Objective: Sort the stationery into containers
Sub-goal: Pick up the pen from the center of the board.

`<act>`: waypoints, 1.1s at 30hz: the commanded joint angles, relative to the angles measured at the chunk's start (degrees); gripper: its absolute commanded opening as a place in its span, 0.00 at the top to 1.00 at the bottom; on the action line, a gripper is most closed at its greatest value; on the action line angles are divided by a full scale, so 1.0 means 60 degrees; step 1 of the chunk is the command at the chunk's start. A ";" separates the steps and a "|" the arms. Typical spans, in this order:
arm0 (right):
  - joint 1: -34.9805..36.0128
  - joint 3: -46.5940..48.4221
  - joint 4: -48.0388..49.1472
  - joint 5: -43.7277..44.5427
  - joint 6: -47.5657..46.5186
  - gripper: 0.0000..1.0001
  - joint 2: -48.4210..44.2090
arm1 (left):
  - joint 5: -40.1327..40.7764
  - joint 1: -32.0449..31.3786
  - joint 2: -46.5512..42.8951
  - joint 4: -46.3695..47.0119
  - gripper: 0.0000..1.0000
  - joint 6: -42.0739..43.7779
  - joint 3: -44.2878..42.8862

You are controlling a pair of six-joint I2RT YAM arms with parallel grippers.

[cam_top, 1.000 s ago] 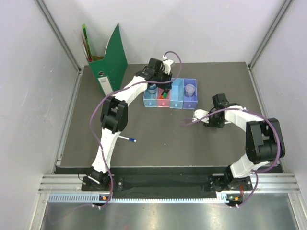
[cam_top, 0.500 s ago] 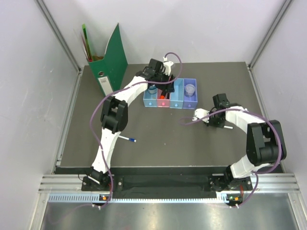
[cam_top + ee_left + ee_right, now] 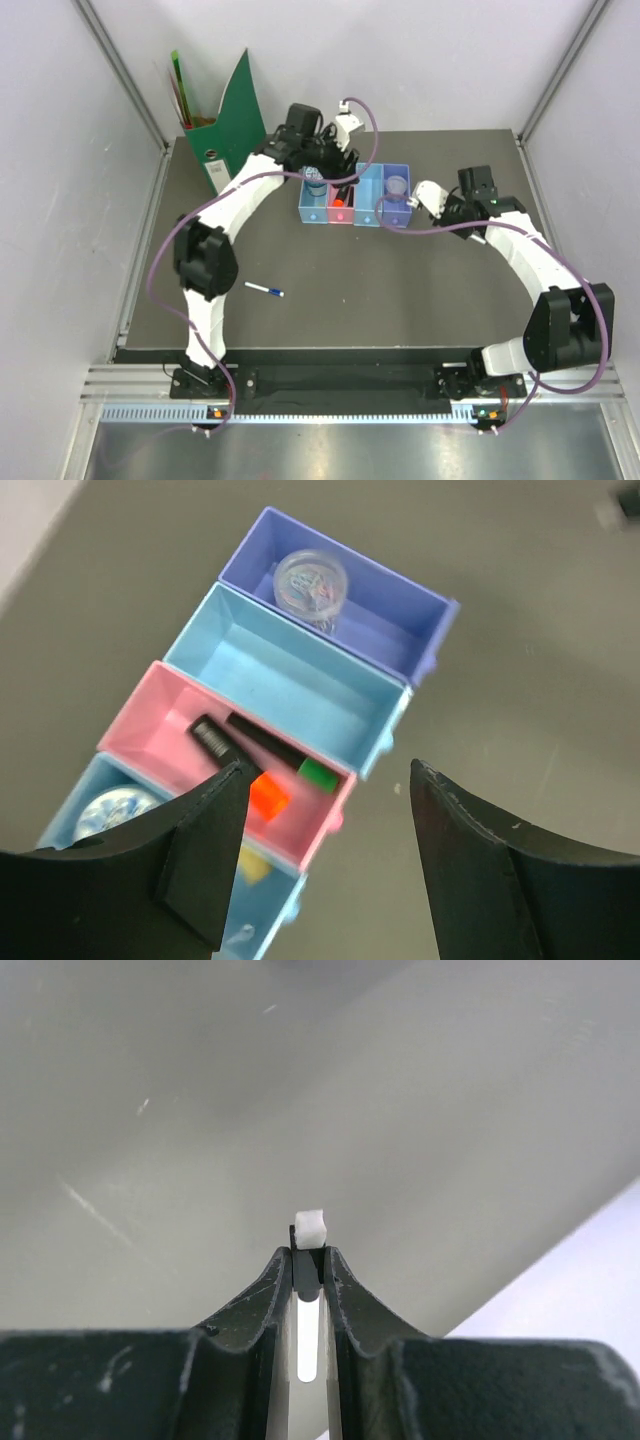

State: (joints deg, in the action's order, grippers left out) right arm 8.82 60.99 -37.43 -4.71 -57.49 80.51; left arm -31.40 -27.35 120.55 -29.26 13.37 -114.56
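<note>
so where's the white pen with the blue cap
Top view, left side: the white pen with blue cap lies on the grey tabletop beside the left arm.

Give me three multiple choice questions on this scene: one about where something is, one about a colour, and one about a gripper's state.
1. Where is the pen? A: in the pink tray. B: on the table. C: in the purple tray.
2. Which tray is empty? A: the pink one. B: the purple one. C: the light blue tray.
3. How is the left gripper? A: open. B: shut on a marker. C: shut on a disc.

Answers:
1 B: it lies on the table, apart from the trays.
2 C: the left wrist view shows only its bare floor.
3 A: its jaws stand wide apart with nothing between them.
</note>
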 commanded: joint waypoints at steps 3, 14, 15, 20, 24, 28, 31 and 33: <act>-0.0034 0.1419 -0.0047 0.0124 0.2753 1.00 -0.0557 | -0.0233 0.0003 -0.2892 -0.2515 0.28 0.5773 0.2285; -0.0152 0.4013 -0.0514 -0.0532 0.6779 1.00 0.0057 | 0.1524 0.0047 -0.7284 -0.3124 0.25 1.1977 0.8528; -0.0137 0.4304 -0.0515 -0.0707 0.6988 1.00 0.0145 | 0.1657 0.0033 -0.7550 -0.2977 0.25 1.2924 0.9359; -0.0122 0.5171 -0.0515 -0.0841 0.7459 1.00 0.0688 | 0.1894 0.0062 -0.8125 -0.2770 0.25 1.4602 1.0539; -0.0108 0.5362 -0.0354 -0.0768 0.7414 1.00 0.0805 | 0.1587 0.0062 -0.7276 -0.3398 0.27 1.4824 0.9839; -0.0093 0.5347 -0.0237 -0.1045 0.7531 1.00 0.0834 | 0.1453 0.0033 -0.6354 -0.3766 0.32 1.4925 0.9397; -0.0107 0.5610 -0.0075 -0.1353 0.7750 1.00 0.1053 | 0.1527 0.0033 -0.6045 -0.3796 0.33 1.4955 0.9455; -0.0078 0.6049 0.0085 -0.1659 0.7955 1.00 0.1273 | 0.1556 0.0033 -0.5957 -0.3825 0.34 1.4911 0.9528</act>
State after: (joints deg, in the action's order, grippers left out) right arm 8.19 91.35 -40.14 -10.63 -12.93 86.37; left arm -20.25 -27.31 83.83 -48.90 100.40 -56.40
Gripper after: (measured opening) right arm 0.130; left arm 0.672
